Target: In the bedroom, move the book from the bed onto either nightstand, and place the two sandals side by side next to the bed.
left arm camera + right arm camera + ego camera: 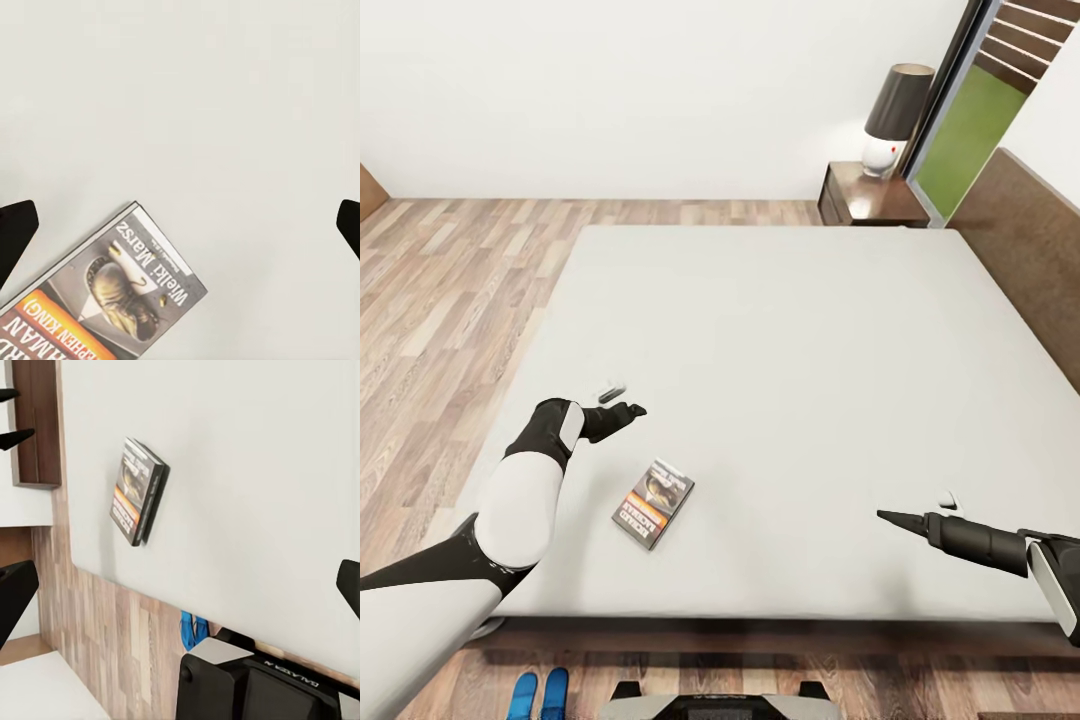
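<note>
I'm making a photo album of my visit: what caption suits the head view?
Both arms hover over the grey bed, the book lying flat beside the left tool.

Bright even simulator light, soft faint shadows on the bed (780, 330), slight blur, no glare

Book (653, 503) on bed (780, 340) (near edge); sandals (538, 694) on floor below

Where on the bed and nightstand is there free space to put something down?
Most of the bed is bare, from the book up to the headboard. The nightstand is mostly clear: the lamp stands at its back, leaving the top in front free.
</note>
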You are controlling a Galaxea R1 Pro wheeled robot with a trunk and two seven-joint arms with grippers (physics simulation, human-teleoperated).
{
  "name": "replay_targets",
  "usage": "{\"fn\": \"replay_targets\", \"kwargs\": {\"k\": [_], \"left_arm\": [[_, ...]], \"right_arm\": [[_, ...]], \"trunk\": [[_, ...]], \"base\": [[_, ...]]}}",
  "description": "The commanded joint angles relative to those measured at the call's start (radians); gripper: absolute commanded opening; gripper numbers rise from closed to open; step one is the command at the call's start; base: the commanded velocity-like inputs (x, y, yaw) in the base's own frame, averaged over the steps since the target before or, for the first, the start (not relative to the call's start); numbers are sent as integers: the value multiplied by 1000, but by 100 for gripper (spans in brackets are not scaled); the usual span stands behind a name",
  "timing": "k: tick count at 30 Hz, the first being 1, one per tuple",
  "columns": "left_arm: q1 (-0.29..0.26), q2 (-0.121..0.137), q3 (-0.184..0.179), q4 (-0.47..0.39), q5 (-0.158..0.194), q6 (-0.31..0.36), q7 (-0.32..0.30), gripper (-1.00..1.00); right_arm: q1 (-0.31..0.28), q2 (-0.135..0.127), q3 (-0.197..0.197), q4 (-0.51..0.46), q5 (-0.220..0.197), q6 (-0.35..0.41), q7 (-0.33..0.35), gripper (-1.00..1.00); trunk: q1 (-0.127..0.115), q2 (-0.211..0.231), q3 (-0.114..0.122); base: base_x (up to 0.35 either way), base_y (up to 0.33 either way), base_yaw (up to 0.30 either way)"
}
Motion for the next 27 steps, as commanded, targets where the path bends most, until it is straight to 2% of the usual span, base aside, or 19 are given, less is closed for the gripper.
{"fn": "replay_targets", "kwargs": {"k": [1, 27], "left_arm": [[-1, -2, 8, -2, -10, 4, -8, 100], [0, -1, 8, -2, -10, 4, -8, 100]], "right_arm": [[-1, 0, 0, 0, -4, 7, 1, 100], [0, 0, 0, 0, -4, 7, 1, 100]], "trunk": [[0, -1, -3], [0, -1, -43]], "base": [[0, 0, 0], [0, 0, 0]]}}
